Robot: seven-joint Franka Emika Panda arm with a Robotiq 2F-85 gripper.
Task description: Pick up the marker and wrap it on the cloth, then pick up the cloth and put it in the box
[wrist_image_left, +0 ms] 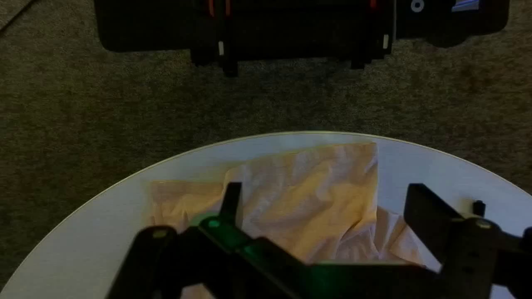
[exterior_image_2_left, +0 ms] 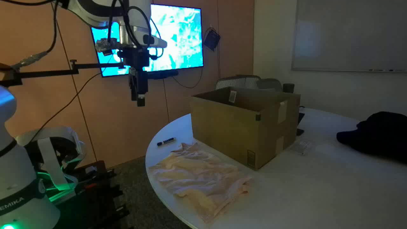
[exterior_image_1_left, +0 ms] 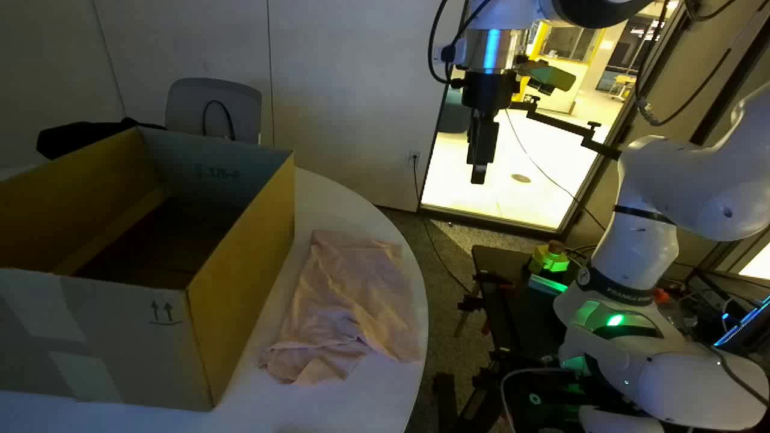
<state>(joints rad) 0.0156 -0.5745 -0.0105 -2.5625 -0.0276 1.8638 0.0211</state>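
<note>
Jaws wide apart, the gripper point(wrist_image_left: 322, 203) hangs high in the air, fingers point(wrist_image_left: 428, 220) pointing down, well above the table point(exterior_image_2_left: 318, 190). Seen from the wrist, the cloth point(wrist_image_left: 307, 195) shows between and behind the two fingers. It lies spread and wrinkled near the table's rounded edge, its rumpled end toward the marker point(exterior_image_2_left: 166, 142). The marker lies on the table just beside that end, apart from the cloth; in an exterior view it sits between the box point(exterior_image_2_left: 225, 133) and the table's edge, and from the wrist its dark end shows past one finger. The box, open at the top, stands upright near the cloth in both exterior views. In an exterior view a black bundle point(exterior_image_2_left: 378, 136) lies on the table, well apart from the box, and a lit screen point(exterior_image_2_left: 179, 38) shows behind the gripper.
</note>
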